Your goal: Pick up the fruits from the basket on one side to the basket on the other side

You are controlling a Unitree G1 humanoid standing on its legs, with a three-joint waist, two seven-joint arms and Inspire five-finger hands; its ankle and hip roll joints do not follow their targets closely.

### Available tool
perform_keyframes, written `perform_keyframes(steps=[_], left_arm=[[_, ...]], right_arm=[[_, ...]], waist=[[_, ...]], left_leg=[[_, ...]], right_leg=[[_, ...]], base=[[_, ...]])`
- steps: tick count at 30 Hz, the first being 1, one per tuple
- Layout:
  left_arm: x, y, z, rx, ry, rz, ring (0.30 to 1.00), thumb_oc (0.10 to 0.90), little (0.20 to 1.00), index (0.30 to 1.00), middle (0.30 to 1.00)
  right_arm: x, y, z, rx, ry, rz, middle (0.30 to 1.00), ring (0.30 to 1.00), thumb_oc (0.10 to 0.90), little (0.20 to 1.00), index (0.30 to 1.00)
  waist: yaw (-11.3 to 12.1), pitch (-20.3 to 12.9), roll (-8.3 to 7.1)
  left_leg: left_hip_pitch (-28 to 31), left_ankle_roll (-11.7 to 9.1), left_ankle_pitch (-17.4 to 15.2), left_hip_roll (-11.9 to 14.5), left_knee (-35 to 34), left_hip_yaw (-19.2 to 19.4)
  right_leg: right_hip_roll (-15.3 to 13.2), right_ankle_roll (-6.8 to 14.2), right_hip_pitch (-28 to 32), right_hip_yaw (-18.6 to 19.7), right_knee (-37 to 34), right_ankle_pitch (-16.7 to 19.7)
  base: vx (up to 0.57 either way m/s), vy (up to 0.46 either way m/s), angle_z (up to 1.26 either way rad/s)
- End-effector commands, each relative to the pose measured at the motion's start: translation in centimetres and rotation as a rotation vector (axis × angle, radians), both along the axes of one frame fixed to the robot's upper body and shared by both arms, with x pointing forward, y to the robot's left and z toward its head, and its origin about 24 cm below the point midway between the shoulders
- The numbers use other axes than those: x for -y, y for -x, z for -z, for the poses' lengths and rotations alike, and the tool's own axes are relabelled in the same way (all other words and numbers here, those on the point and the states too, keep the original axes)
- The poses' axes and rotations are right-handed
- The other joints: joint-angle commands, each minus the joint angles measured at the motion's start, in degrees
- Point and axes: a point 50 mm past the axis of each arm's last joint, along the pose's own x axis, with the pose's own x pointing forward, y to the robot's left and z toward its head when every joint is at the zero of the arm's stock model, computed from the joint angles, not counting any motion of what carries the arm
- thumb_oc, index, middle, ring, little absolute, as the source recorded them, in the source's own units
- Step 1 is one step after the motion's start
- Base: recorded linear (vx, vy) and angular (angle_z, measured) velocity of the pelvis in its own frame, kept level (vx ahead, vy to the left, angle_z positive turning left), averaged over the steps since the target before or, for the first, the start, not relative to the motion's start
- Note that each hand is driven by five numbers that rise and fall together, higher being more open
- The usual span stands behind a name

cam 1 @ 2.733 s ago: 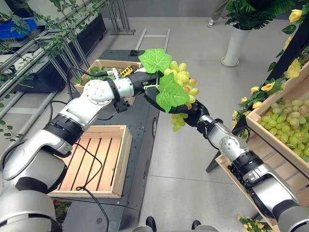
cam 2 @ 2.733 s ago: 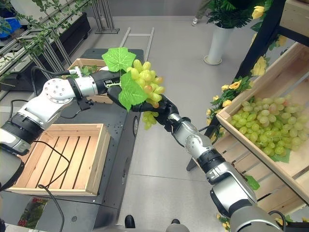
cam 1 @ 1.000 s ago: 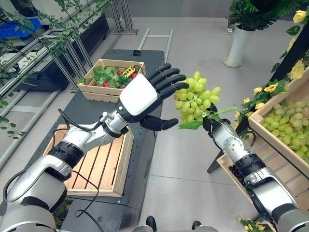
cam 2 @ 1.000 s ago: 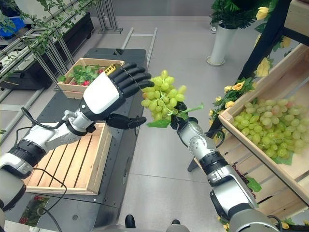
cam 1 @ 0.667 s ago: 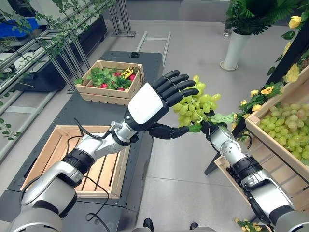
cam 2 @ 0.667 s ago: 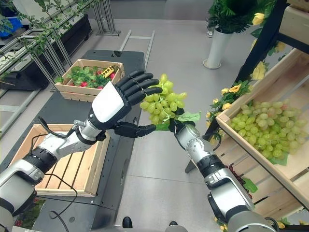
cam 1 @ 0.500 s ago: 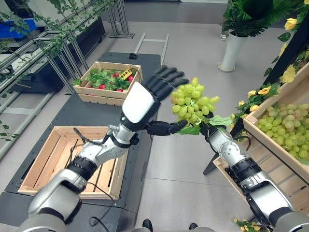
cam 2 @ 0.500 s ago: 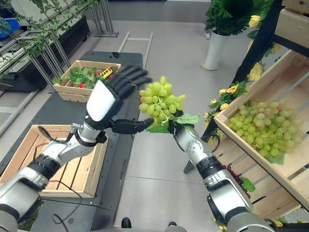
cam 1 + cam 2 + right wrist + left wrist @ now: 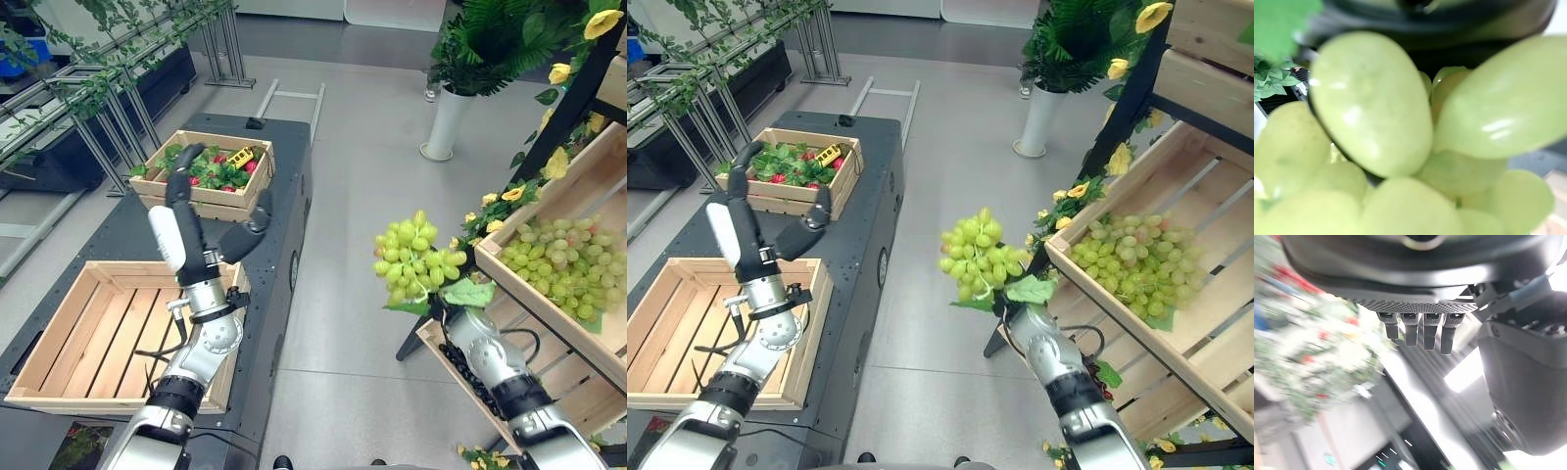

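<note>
Plump green grape bunch with leaves, gripped upright by right hand; left hand open above empty crate.

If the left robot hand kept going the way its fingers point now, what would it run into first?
Probably nothing nearby. The left robot hand stands upright above the empty wooden crate, fingers pointing up and away. The strawberry crate lies behind and lower, though depth is unclear.

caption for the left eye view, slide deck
Right hand holds a green grape bunch upright beside the grape crate; open left hand raised over an empty crate.
</note>
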Motion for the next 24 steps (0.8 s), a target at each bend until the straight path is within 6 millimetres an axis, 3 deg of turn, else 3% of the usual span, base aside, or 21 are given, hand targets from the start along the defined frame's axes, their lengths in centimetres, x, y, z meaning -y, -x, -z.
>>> perform_keyframes(steps=[1, 4, 5, 7, 8, 10, 13, 19, 24], left_arm=[[-0.7, -0.9, -0.6, -0.013, -0.018, 0.0, 0.9, 0.8, 0.9, 0.9, 0.9], [-0.8, -0.5, 0.4, -0.069, -0.018, 0.023, 0.9, 0.8, 0.9, 0.9, 0.9], [-0.7, 0.1, 1.1, -0.085, -0.037, 0.025, 0.9, 0.8, 0.9, 0.9, 0.9], [-1.4, 0.9, 1.9, -0.107, -0.031, -0.034, 0.9, 0.8, 0.9, 0.9, 0.9], [-1.6, 1.1, 2.1, -0.122, -0.031, -0.041, 0.9, 0.8, 0.9, 0.9, 0.9], [-1.3, 0.9, 2.2, -0.141, -0.036, -0.017, 0.9, 0.8, 0.9, 0.9, 0.9], [0.1, -0.2, 1.7, -0.161, -0.092, 0.037, 0.9, 0.8, 0.9, 0.9, 0.9], [-0.6, -0.1, 1.7, -0.18, -0.062, 0.054, 0.9, 0.8, 0.9, 0.9, 0.9], [-0.1, -0.5, 2.0, -0.267, -0.056, 0.159, 0.9, 0.8, 0.9, 0.9, 0.9]], right_arm=[[1.3, -1.2, -7.5, 0.425, -0.021, -0.017, 0.3, 0.3, 0.4, 0.3, 0.3], [2.0, -0.8, -7.8, 0.448, -0.025, -0.024, 0.3, 0.3, 0.4, 0.3, 0.3], [2.1, -0.7, -8.2, 0.475, -0.022, -0.045, 0.3, 0.3, 0.4, 0.3, 0.3], [1.0, -0.9, -8.5, 0.494, -0.032, -0.124, 0.3, 0.3, 0.4, 0.3, 0.3], [0.6, -1.0, -8.5, 0.5, -0.035, -0.14, 0.3, 0.3, 0.4, 0.3, 0.3], [0.5, -0.9, -8.6, 0.499, -0.032, -0.124, 0.3, 0.3, 0.4, 0.3, 0.3], [0.0, -0.4, -9.1, 0.539, -0.002, -0.133, 0.3, 0.3, 0.4, 0.3, 0.3], [0.4, 0.2, -9.2, 0.55, 0.005, -0.172, 0.3, 0.3, 0.4, 0.3, 0.3], [0.4, 1.0, -9.4, 0.562, -0.005, -0.176, 0.3, 0.3, 0.4, 0.3, 0.3]], waist=[[-1.2, -5.4, 0.1], [-1.5, -5.1, -0.16], [-1.1, -4.4, -0.47], [0.5, -3.3, 0.26], [0.9, -3.1, 0.6], [0.4, -2.9, 1.01], [-0.1, -2.8, 0.91], [-0.7, -2.7, 0.77], [-1.4, -2.4, 0.84]], left_leg=[[2.2, -1.0, -7.5, 1.1, 0.1, 0.6], [1.8, -0.9, -8.4, 0.6, 2.5, -0.1], [-0.2, -0.4, -11.3, -1.0, 8.2, -3.0], [-1.0, 0.9, -11.0, -4.7, 6.1, -14.3], [-1.1, 1.2, -10.5, -5.3, 5.3, -16.2], [-0.7, 1.2, -9.9, -4.2, 4.2, -12.1], [-0.4, 1.3, -8.2, -4.2, 0.1, -11.9], [0.1, 2.2, -9.3, -4.6, 0.1, -10.3], [0.2, 2.9, -9.9, -5.0, 0.2, -9.5]], right_leg=[[2.5, -3.2, -1.2, 0.4, 0.1, -1.7], [2.9, -3.6, -1.4, 2.3, 0.2, -1.5], [2.7, -3.7, -1.7, 4.7, 0.4, -1.1], [3.6, -3.5, -2.4, 9.9, 1.2, -0.4], [3.9, -3.5, -3.0, 11.3, 2.0, -0.5], [3.5, -3.2, -3.2, 10.2, 2.0, -0.6], [3.1, -2.2, -3.8, 9.3, 1.5, 0.0], [2.7, -1.5, -4.2, 9.8, 1.2, 0.5], [2.4, -0.8, -5.2, 10.8, 2.9, 0.0]], base=[[-0.01, -0.031, -0.13], [-0.01, -0.011, -0.23], [0.0, 0.057, -0.29], [-0.01, 0.122, -0.53], [-0.03, 0.159, -1.04], [-0.03, 0.136, -1.19], [-0.06, 0.101, -0.61], [-0.03, 0.094, -0.05], [-0.03, 0.117, -0.05]])
